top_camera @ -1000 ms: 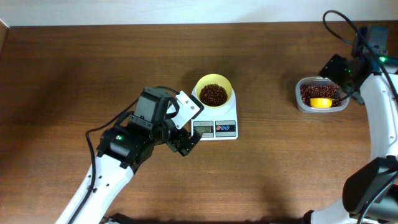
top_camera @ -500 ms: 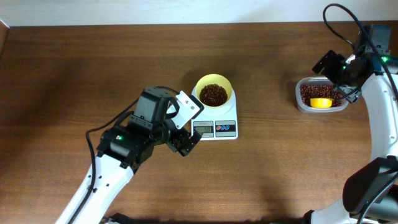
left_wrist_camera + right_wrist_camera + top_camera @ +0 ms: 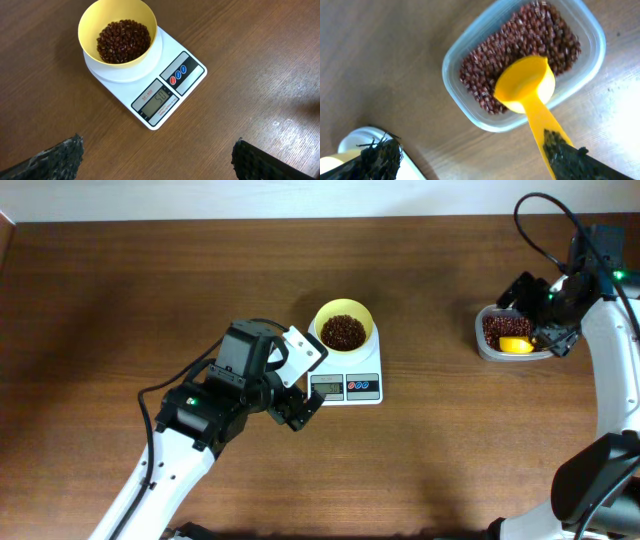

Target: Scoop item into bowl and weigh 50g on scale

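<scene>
1. Yellow plastic bowl [image 3: 92,22], small and round, sits on the far part of the flat white rectangular digital scale [image 3: 172,50]. Its floor is covered with small dark reddish-brown beans [image 3: 123,40]. The grey display on the scale's near edge seems to read the target figure, so I judge the weighing is about done.
2. My left gripper [image 3: 308,380] hangs just left of the scale with its jaws wide and holds nothing. The scale's long axis runs from the bowl end to the display end, slanting across my left wrist view.
3. My right gripper [image 3: 472,157] is wide open over the clear rounded-rectangular plastic container [image 3: 451,67], at the right of the table and well apart from the scale.
4. Key relation: the bright yellow handled scoop [image 3: 525,85] lies cup-down on the container's beans [image 3: 540,30]. Its handle crosses the rim and points toward one of my right fingertips [image 3: 565,155]. It looks close to that finger or touching it, but it is not clamped.
5. The right arm is nearer the scoop and the left is nearer the bowl.
6. Bare wood lies between scale and container, giving open room. The container is near the table's right side, so my right arm should lift before it swings.
</scene>
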`<state>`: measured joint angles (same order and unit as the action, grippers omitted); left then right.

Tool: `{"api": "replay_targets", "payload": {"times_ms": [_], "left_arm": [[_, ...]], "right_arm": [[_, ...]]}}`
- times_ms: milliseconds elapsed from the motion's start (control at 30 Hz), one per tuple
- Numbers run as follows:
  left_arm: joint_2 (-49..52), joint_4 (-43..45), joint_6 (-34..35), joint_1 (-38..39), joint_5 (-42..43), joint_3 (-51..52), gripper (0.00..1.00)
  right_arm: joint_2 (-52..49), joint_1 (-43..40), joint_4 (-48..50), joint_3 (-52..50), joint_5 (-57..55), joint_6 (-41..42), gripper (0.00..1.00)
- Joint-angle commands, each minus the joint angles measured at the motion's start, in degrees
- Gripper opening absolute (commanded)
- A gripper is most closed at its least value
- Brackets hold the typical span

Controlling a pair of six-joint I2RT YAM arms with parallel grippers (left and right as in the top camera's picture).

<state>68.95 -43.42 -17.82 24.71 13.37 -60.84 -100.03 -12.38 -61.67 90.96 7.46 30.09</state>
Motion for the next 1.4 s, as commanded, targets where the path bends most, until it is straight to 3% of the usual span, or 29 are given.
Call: {"api": "replay_targets", "payload": {"times_ms": [0,467,733,933,1133,1367], "left_arm": [[-0.39,0.09,0.17,-0.22,0.81,0.00,0.99],[-0.39,0.09,0.17,-0.22,0.81,0.00,0.99],[-0.39,0.09,0.17,-0.22,0.81,0.00,0.99],[-0.39,0.09,0.17,-0.22,0.81,0.00,0.99],[-0.39,0.09,0.17,-0.22,0.81,0.00,0.99],[-0.39,0.09,0.17,-0.22,0.81,0.00,0.99]], "right_arm": [[0.33,-0.02,-2.62,1.09,0.28,0.39,0.99],[0.35,-0.09,-1.05,1.09,-1.70,0.13,0.99],[0.46,-0.09,-3.28,5.84,-1.42,-22.32,0.99],[0.46,-3.02,-19.23,16.59,3.56,-32.30,0.99],[0.46,-4.63,-29.46,22.95,4.31,-37.24,0.99],[0.33,-4.61,-29.53,24.72,2.16,-37.38,0.99]]}}
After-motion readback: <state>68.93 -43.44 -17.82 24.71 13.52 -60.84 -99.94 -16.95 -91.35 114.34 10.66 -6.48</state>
